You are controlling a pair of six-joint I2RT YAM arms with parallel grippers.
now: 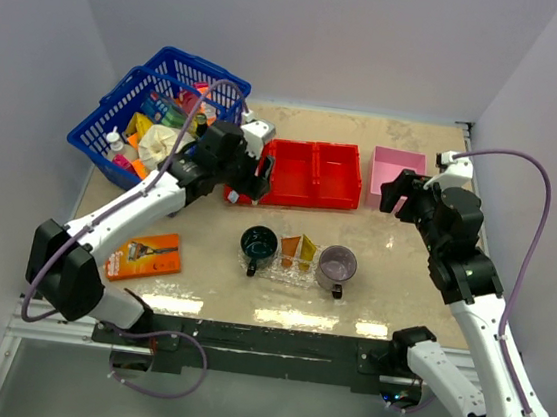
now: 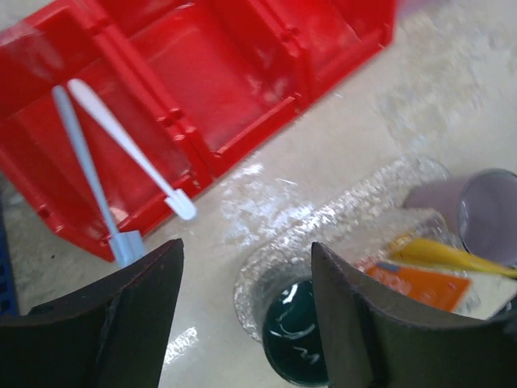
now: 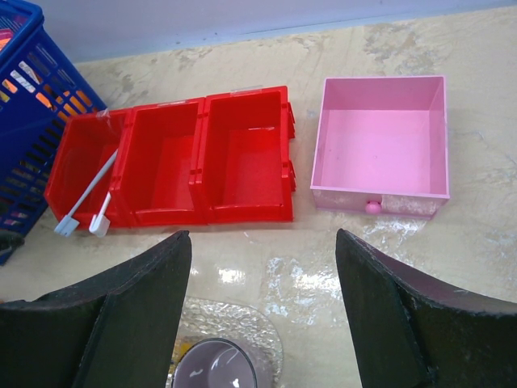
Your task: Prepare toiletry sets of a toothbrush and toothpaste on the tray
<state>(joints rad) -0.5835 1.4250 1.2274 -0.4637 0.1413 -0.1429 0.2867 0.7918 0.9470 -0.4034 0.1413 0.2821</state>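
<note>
Three pale walls point(image 1: 309, 31) — glossy beige tabletop point(image 1: 402, 273) bearing the tray point(image 1: 296, 277).

A robotics lab cell, a boxed-in test bench rather than a lived-in room. Plain pale walls point(image 1: 309, 31) close round a beige marbled tabletop point(image 1: 392, 272) on three sides. The left arm point(image 1: 132, 212) and right arm point(image 1: 475, 291), white and black, are bolted to a dark metal rail point(image 1: 273, 341) at the near edge, with lilac cables point(image 1: 511, 154) looping from them. Small packaged goods fill a blue basket point(image 1: 119, 110) beside a red bin point(image 1: 313, 172) and a pink box point(image 1: 396, 177).
</note>
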